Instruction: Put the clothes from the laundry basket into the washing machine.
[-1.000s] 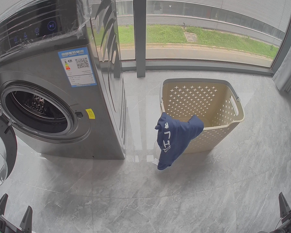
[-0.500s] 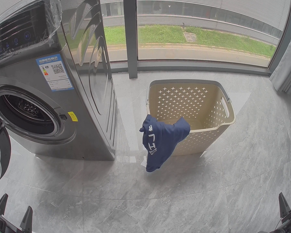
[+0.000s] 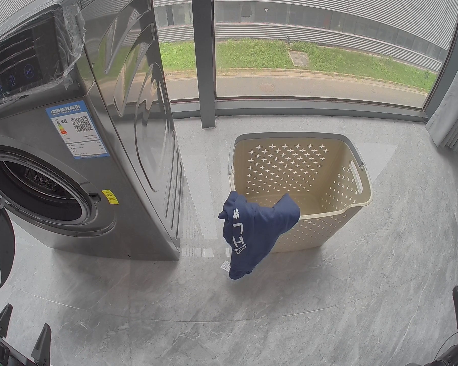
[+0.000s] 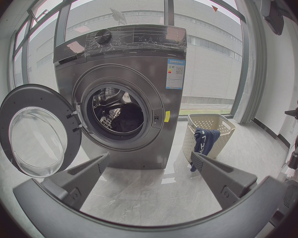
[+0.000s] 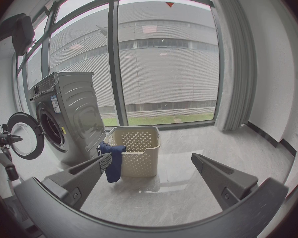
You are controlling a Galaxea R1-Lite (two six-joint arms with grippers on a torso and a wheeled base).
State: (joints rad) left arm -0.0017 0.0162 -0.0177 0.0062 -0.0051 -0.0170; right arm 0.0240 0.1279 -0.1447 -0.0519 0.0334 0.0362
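Spread wide, ready to grab (left gripper (image 4: 149, 156), right gripper (image 5: 150, 156)), well apart from navy shirt (image 3: 252, 232) draped over laundry basket (image 3: 290, 135) rim.

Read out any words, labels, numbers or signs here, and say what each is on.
Nothing reads clearly enough to quote.
Blue-and-white label on the washing machine front: small print and a square code, too small to read.
Yellow sticker beside the door opening: too small.
Control panel under plastic film: lit icons only, no words legible.
Navy shirt draped over the laundry basket rim: white marks, sideways on folded cloth, unreadable.
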